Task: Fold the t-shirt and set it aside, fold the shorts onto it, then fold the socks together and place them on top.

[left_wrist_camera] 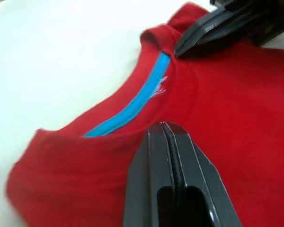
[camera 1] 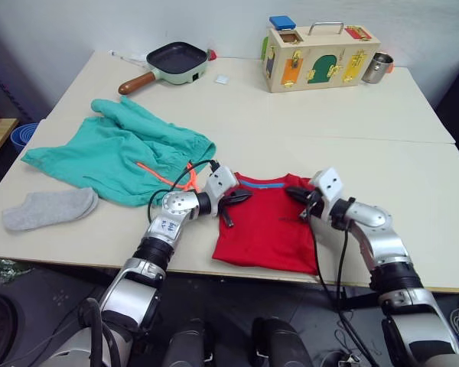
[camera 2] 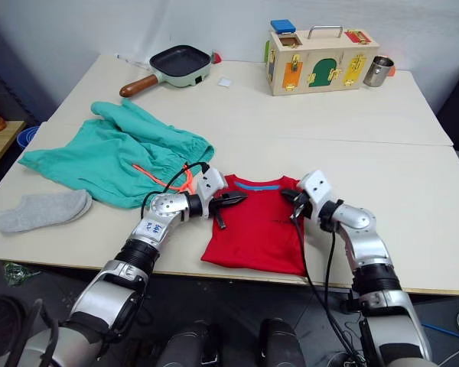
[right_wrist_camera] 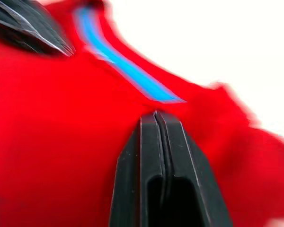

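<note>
Two closed tools (camera 1: 239, 200) (camera 1: 302, 197) flank the t-shirt (camera 1: 268, 225), shorts (camera 1: 126, 149) just beside.

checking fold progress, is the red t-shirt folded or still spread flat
Folded: the t-shirt lies as a compact rectangle with no sleeves sticking out, blue neck label at the far edge, near the table's front edge.

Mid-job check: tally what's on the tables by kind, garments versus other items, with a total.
Garments: 3, namely t-shirt, shorts, socks lying as one bundle.
Kitchen items: 2, namely pan, metal cup.
Toys: 1, a wooden latch box.
Small white piece: 1.
Total: 7
</note>
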